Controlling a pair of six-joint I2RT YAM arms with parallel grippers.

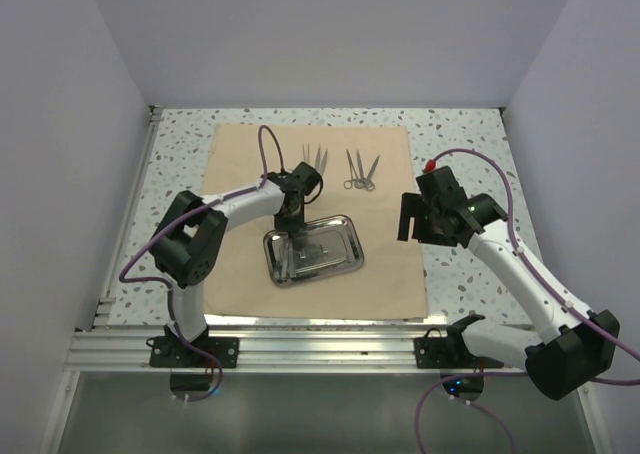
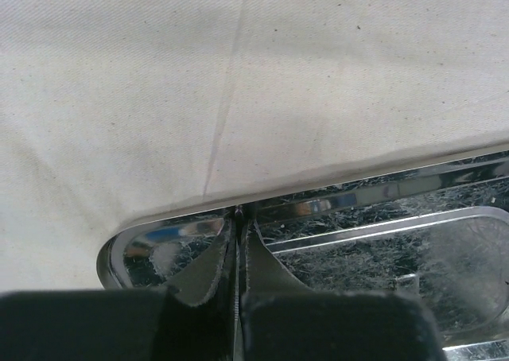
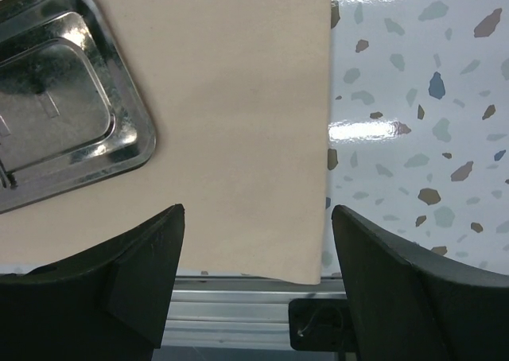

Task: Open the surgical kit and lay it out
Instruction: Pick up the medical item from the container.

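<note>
Finding steel tray [image 1: 335, 261] flat on tan cloth [image 1: 385, 264], spread over speckled worktop [image 1: 460, 144], at near side. Noting left tool [image 2: 238, 218] clenched tight at tray's left end; grip contents not discernible. Noting right tool [image 3: 258, 211] released, hovering above cloth's right edge. Recording slim metal instruments [image 1: 360, 170] in two groups farther back on cloth.
</note>
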